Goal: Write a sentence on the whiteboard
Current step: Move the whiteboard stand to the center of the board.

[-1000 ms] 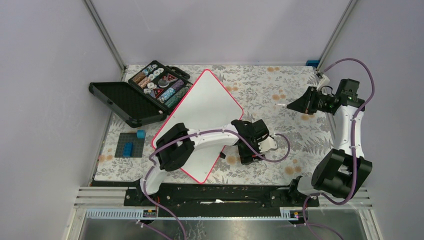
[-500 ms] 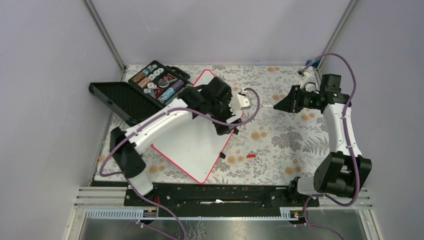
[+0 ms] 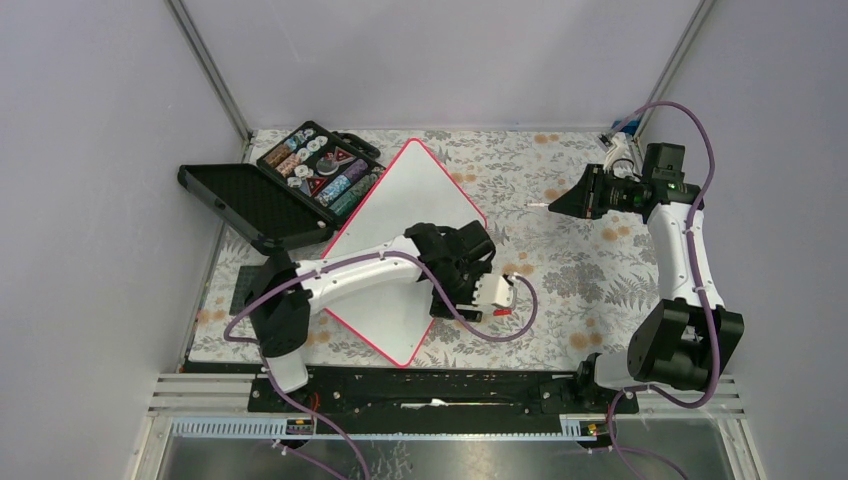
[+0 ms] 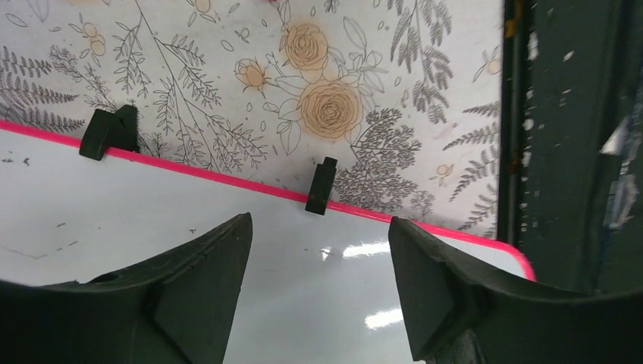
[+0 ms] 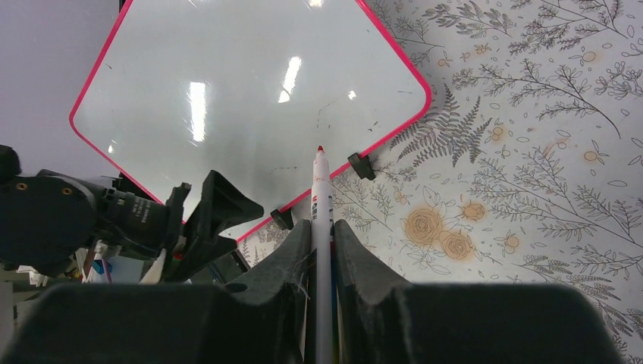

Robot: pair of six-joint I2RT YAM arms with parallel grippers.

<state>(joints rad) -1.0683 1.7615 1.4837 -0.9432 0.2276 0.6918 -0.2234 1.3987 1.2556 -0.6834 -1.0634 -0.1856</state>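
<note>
Fingers of the left gripper (image 4: 318,227) stand apart above the whiteboard (image 3: 400,215) edge, holding nothing; the right gripper (image 5: 322,227) pinches a marker (image 5: 321,189). The whiteboard lies flat on the table (image 3: 580,260), glossy white, pink-rimmed.

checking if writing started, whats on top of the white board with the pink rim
Only glare and faint marks show on the white, pink-rimmed whiteboard; no words. The left arm hides part.

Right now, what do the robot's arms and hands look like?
Both the left arm and right arm are white tubes with chunky black joints, each trailing a looping purple cable. The left hand and right hand are black, each with two wedge-shaped fingers.
</note>
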